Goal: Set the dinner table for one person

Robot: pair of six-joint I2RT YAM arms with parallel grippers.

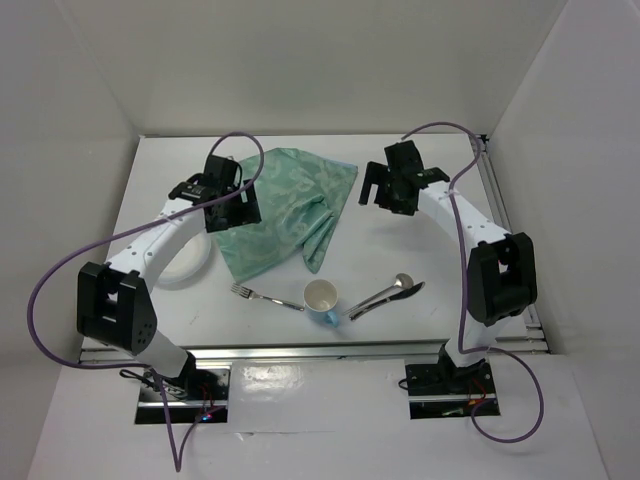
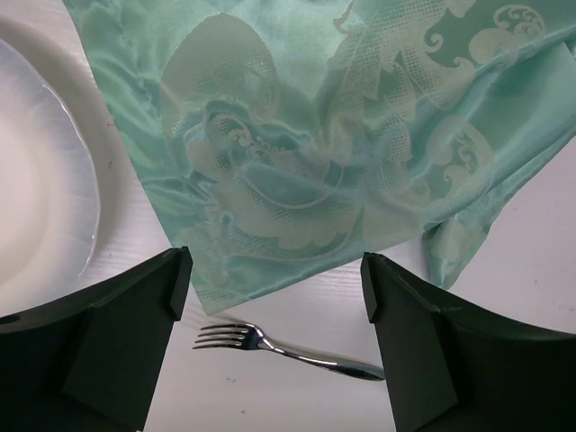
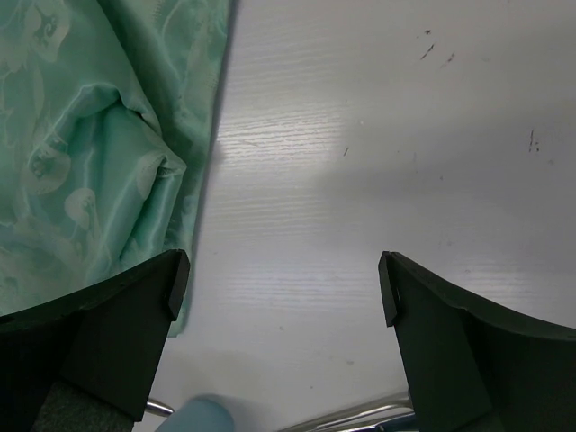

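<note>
The dinner table (image 1: 380,240) is a white tabletop. A crumpled pale green placemat (image 1: 285,205) lies at its middle back, with a white plate (image 1: 185,265) to its left. My left gripper (image 1: 235,212) hangs open over the placemat's left edge. In the left wrist view the placemat (image 2: 297,144), the plate (image 2: 45,180) and a fork (image 2: 279,349) show beyond the empty left gripper (image 2: 274,279). My right gripper (image 1: 385,195) hovers open just right of the placemat. The right wrist view has bare table (image 3: 378,135) between the empty jaws of the right gripper (image 3: 281,288).
Near the front lie the fork (image 1: 265,296), a cup (image 1: 321,297) that is white inside and blue outside, and a spoon (image 1: 390,290) beside a knife (image 1: 385,303). Metal rails run along the table's right edge (image 1: 505,215). White walls enclose the back and sides.
</note>
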